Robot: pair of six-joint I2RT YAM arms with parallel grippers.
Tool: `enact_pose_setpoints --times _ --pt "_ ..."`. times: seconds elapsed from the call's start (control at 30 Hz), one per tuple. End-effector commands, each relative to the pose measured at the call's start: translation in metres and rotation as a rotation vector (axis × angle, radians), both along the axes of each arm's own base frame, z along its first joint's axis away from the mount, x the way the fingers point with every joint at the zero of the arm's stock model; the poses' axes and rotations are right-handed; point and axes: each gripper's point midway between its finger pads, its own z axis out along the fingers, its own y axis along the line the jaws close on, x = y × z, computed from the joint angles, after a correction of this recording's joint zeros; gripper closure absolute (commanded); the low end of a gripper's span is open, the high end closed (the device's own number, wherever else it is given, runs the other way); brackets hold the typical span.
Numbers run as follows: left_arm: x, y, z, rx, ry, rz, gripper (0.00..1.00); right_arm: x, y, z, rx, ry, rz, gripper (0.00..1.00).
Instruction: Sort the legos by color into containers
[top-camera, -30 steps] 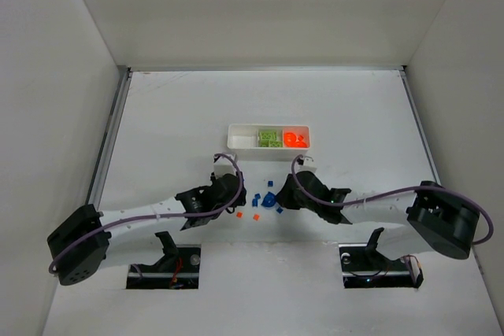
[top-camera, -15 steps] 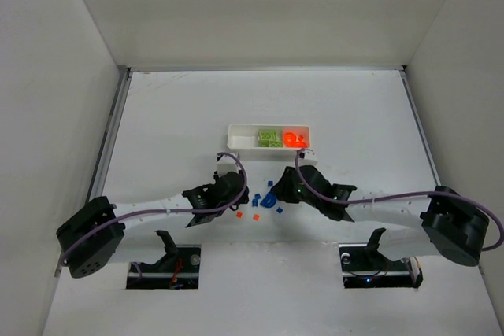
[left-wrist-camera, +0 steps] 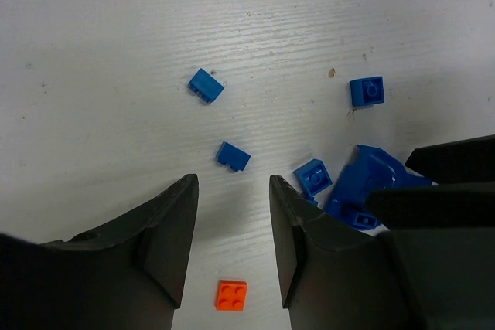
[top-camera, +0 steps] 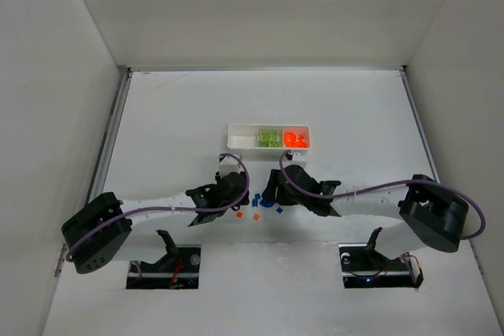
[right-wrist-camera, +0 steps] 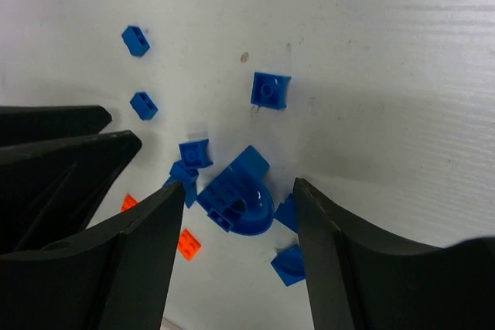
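Two cutouts [top-camera: 164,267] open in the near edge of the white worktop [top-camera: 354,108], whose faint grain and few dark specks show in the wrist views. From there the left arm [top-camera: 150,212] and right arm [top-camera: 370,198] reach inward and meet short of the middle.

The left gripper [left-wrist-camera: 232,185] has its jaws apart, and one loose orange lego [left-wrist-camera: 232,295] lies between the fingers, touching neither. The right gripper [right-wrist-camera: 238,185] also has its jaws apart, straddling a curved blue lego [right-wrist-camera: 232,199] within a cluster of small blue legos [top-camera: 264,201].

Beyond, about mid-worktop, the white tray [top-camera: 240,138] lies parallel to the far edge. It holds green legos [top-camera: 270,138] in its middle compartment and orange legos [top-camera: 295,138] in its right one. Plain white walls [top-camera: 260,13] close the left, right and far sides.

Against a second ago, the right gripper has opened its jaws over the blue cluster and the left arm's elbow has swung toward the middle. The tray's contents are unchanged.
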Motion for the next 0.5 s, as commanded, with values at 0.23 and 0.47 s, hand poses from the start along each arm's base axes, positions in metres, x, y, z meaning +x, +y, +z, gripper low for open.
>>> enact_pose_setpoints --times 0.23,0.47 --pt "0.015 0.002 0.019 -0.040 -0.056 0.023 0.61 -0.009 0.013 0.003 -0.121 -0.027 0.079 0.37" --pt "0.014 0.009 0.020 -0.046 -0.057 0.035 0.61 -0.002 0.018 -0.006 -0.187 -0.045 0.084 0.38"
